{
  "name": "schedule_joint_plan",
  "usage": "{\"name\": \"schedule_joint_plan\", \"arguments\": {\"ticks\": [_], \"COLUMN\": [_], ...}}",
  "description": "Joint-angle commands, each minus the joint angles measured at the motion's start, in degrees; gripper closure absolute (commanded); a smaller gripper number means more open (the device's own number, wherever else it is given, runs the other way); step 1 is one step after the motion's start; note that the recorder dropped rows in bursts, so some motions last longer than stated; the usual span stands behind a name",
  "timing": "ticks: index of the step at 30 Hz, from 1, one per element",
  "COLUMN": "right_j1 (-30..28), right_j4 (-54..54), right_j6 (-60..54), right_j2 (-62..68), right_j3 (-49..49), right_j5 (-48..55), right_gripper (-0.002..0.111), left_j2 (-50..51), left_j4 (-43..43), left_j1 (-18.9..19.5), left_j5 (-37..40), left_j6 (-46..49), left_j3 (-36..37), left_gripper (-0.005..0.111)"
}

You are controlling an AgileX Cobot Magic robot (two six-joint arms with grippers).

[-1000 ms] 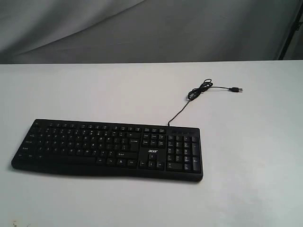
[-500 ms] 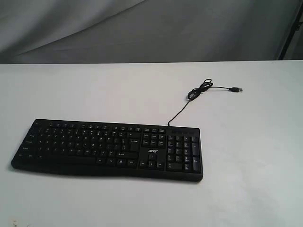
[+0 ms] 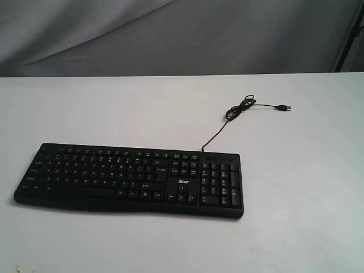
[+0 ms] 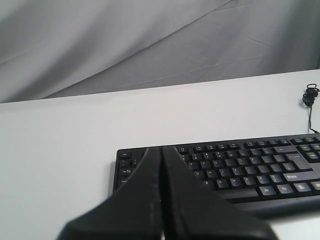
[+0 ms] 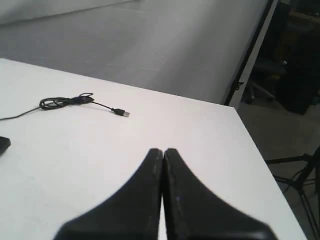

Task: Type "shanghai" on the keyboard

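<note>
The black keyboard (image 3: 129, 180) lies flat on the white table (image 3: 296, 187), number pad to the right, with a white "acer" logo. Its thin black cable (image 3: 239, 109) curls behind it and ends in a loose USB plug (image 3: 284, 107). Neither arm shows in the exterior view. In the left wrist view my left gripper (image 4: 162, 148) is shut, its tips in front of the left end of the keyboard (image 4: 240, 167), holding nothing. My right gripper (image 5: 163, 150) is also shut and empty, over bare table, with the cable (image 5: 67, 101) and plug further off.
A grey cloth backdrop (image 3: 170, 34) hangs behind the table. In the right wrist view the table's edge (image 5: 250, 140) falls off to a dark floor with stand legs (image 5: 295, 175). A dark pole (image 3: 347, 40) stands at the back right.
</note>
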Motion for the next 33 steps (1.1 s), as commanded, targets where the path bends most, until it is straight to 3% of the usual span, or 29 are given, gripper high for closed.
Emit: {"name": "schedule_joint_plan", "arguments": {"ticks": [1,12,18,33], "right_j1": [-0.38,2.95,2.85,2.85], "right_j4": [-0.83,19.86,20.21,20.65], "right_j6": [-5.66,-5.64,-5.64,-5.64], "right_j2": [-0.39,-0.39,-0.39,-0.39], "right_j3": [0.15,0.15,0.15,0.15], "right_j5": [0.73,0.76,5.52,5.67], "right_gripper": [0.108,0.108,0.108,0.108], "left_j2": [-0.20,-0.20,-0.20,-0.20], "left_j4": [0.04,0.04,0.04,0.04], "left_j1": [-0.23,-0.23,-0.23,-0.23], "left_j5": [-0.27,-0.27,-0.27,-0.27], "left_j6": [-0.01,-0.01,-0.01,-0.01], "left_j3": [0.25,0.25,0.25,0.25], "left_gripper": [0.107,0.107,0.107,0.107]}}
